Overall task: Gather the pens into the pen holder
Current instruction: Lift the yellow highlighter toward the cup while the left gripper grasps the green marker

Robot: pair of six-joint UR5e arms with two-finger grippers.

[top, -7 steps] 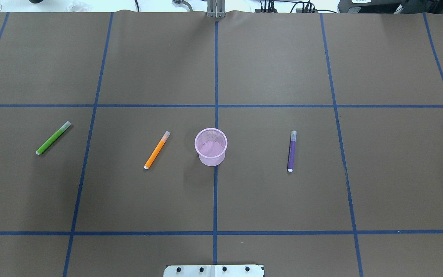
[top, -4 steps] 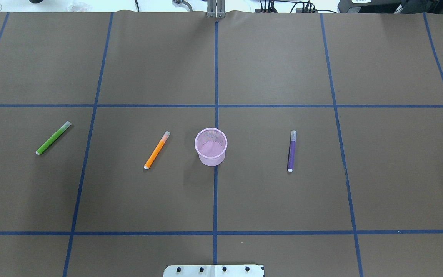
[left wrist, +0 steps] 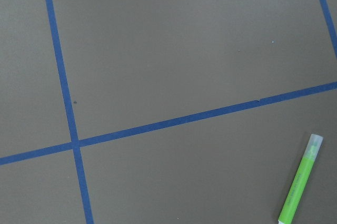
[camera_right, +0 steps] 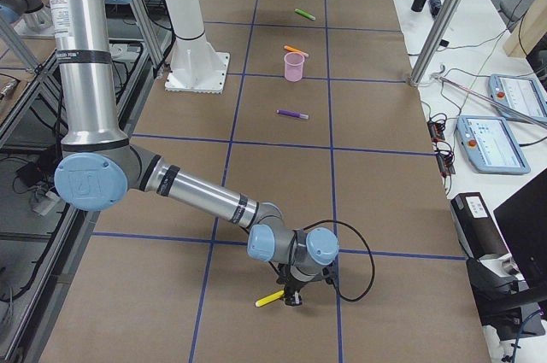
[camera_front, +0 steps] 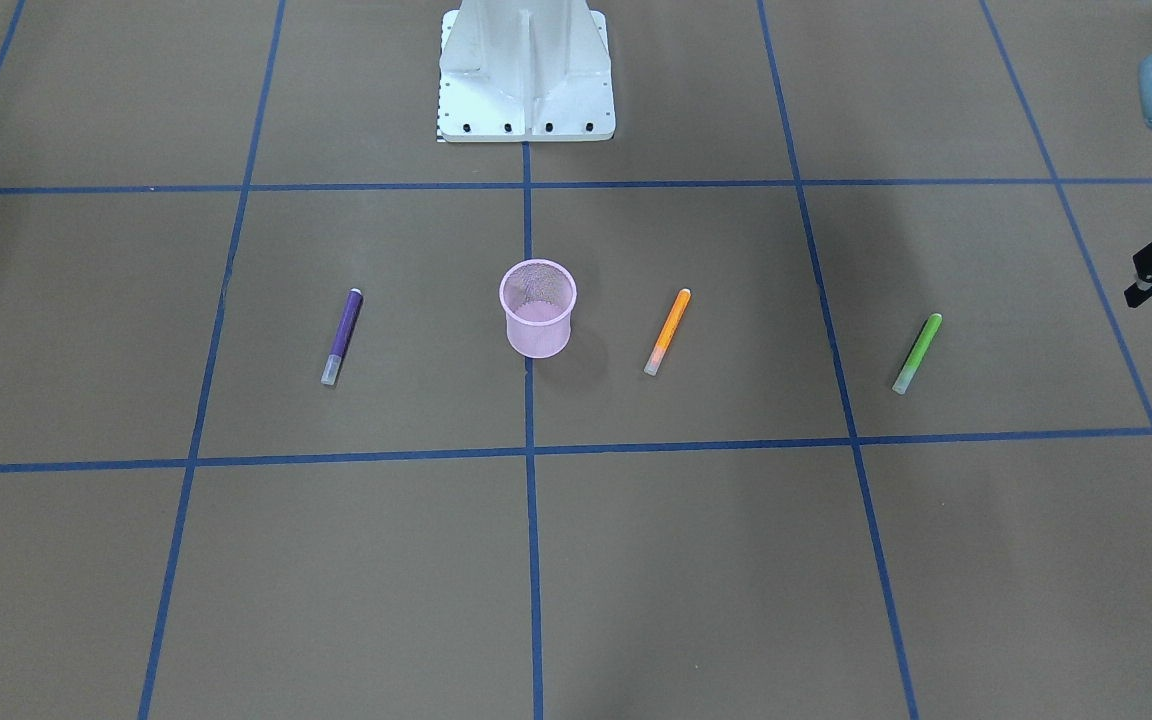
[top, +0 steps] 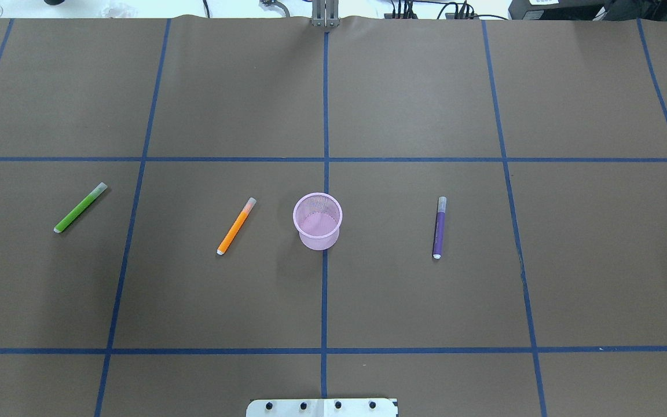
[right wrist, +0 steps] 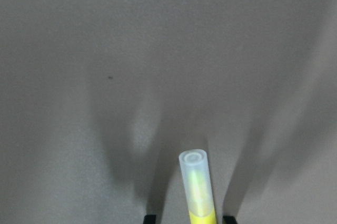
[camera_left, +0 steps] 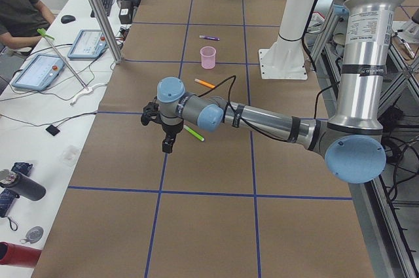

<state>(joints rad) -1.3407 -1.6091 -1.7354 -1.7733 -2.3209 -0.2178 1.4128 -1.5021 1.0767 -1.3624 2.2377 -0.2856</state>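
Mid-bench [top: 403, 289], the pink mesh pen holder [top: 317, 223] stands upright on the centre blue tape line [top: 325, 116]. On its left I log the orange pen [top: 236, 226] close by and the green pen [top: 80, 207] further out. The purple pen [top: 439, 227] is on its right. All three lie flat, clear of the holder.

My left end effector [camera_left: 167, 146] hangs above the bench near the green pen, not touching it. It is fully open.

My right end effector [camera_right: 293, 297] is down at the bench's right end, astride the yellow pen [right wrist: 197, 187]. Its fingertips [right wrist: 150, 217] sit narrowly apart, with bench showing on either side of the barrel, so it is not clamped.
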